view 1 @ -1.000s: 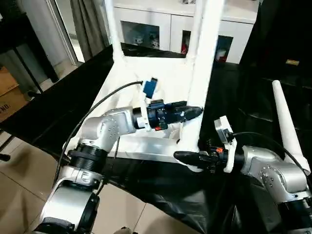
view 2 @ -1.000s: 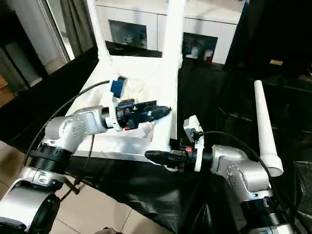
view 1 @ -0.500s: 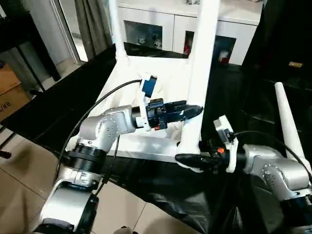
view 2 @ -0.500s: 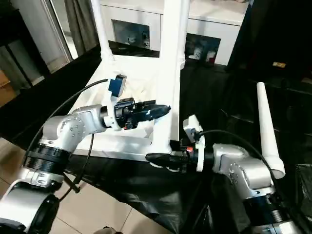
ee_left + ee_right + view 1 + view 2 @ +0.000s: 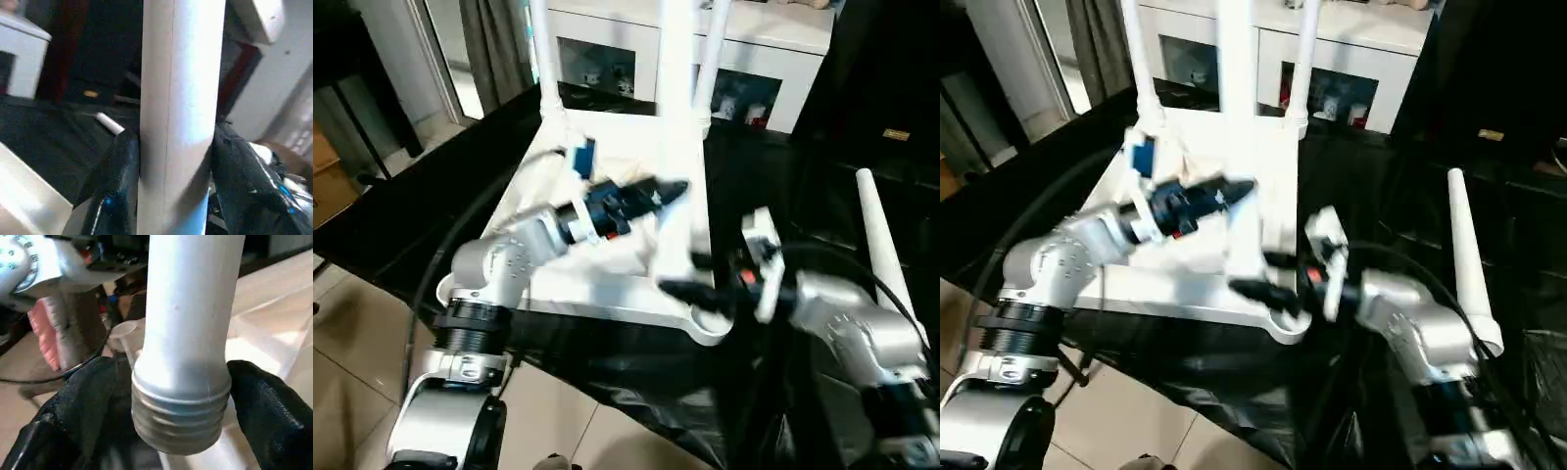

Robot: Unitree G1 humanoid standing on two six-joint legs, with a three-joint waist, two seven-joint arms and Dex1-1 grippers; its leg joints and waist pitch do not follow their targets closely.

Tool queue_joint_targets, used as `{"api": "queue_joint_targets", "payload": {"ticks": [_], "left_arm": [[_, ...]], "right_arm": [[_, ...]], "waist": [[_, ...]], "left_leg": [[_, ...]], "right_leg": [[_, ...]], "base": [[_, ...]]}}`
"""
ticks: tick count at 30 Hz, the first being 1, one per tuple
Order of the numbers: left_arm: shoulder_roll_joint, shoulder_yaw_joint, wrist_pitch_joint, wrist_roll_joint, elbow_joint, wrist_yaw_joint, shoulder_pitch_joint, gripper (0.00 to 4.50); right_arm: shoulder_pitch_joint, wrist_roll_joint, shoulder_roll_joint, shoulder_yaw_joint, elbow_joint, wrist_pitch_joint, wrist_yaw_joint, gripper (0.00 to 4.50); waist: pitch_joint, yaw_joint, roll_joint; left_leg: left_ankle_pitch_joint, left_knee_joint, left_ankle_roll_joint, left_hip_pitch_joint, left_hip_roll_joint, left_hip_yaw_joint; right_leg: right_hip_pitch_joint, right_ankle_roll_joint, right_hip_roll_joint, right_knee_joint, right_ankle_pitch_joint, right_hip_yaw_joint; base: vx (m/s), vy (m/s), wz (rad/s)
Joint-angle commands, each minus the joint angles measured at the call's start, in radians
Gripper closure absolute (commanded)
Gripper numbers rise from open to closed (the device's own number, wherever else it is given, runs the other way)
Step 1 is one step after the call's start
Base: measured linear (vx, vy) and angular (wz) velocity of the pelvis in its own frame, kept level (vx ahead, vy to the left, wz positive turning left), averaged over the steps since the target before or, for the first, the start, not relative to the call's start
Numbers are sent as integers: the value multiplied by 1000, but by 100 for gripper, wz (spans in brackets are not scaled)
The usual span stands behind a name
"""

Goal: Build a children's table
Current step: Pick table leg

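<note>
Leg (image 5: pixel 178 117) stands upright (threaded end down), left fingers (image 5: pixel 122 171) clamping it, right fingers (image 5: pixel 80 401) spread clear.

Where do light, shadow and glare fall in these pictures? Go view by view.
Left eye view: the table top glares bright white against the dark black cloth, and the silver right forearm carries highlights. Left wrist view: the leg is shaded down one side, with blue glints on the black fingers. Right wrist view: the leg darkens toward its threaded end.
</note>
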Motion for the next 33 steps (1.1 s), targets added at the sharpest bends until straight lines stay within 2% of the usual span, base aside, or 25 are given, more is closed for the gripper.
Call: {"api": "queue_joint_targets", "payload": {"ticks": [1,2,3,6,12,17,25,33], "left_arm": [[5,0,-18,42,-32,54,-5,260],[10,-15,-22,77,-57,100,-6,260],[10,-24,-19,93,-68,122,-6,260],[0,-34,12,110,-84,179,-11,260],[-13,-35,39,114,-95,221,-19,260],[-35,-29,57,98,-113,232,-26,260],[16,-93,58,69,-165,85,-3,260],[79,-114,94,37,-186,-46,-11,260]], "right_arm": [[-18,-8,9,-25,-6,-11,-47,52],[-33,-20,32,-33,3,-4,-101,52],[-41,-31,40,-32,10,-3,-124,52],[-71,-65,62,-28,42,4,-194,52],[-106,-82,79,-34,63,22,-251,52],[-109,-62,69,1,-3,77,-213,52],[-115,-60,39,25,-18,80,-149,52],[-116,-21,-102,52,-64,131,50,52]], "waist": [[-78,-3,-19],[-77,-5,-22],[-78,-6,-20],[-77,-11,-20],[-80,-9,-21],[-79,-8,-20],[-78,-7,-22],[-77,-7,-22]], "left_leg": [[-55,-63,53,14,31,-6],[-61,-64,50,15,32,-5],[-59,-65,43,15,31,-6],[-59,-65,25,15,30,-6],[-42,-62,34,13,26,-5],[-55,-63,35,15,28,-4],[-54,-63,33,14,27,-4],[-64,-62,39,16,27,-4]], "right_leg": [[59,-228,-70,-63,-39,37],[58,-223,-69,-65,-50,38],[59,-220,-70,-64,-55,38],[58,-218,-68,-63,-56,38],[62,-227,-66,-59,4,39],[62,-227,-67,-61,-7,40],[61,-224,-67,-60,-22,40],[62,-224,-66,-61,-29,40]], "base": [[0,0,0],[0,0,0],[0,0,0],[0,0,0],[0,0,0],[0,0,0],[0,0,0],[0,0,0]]}}
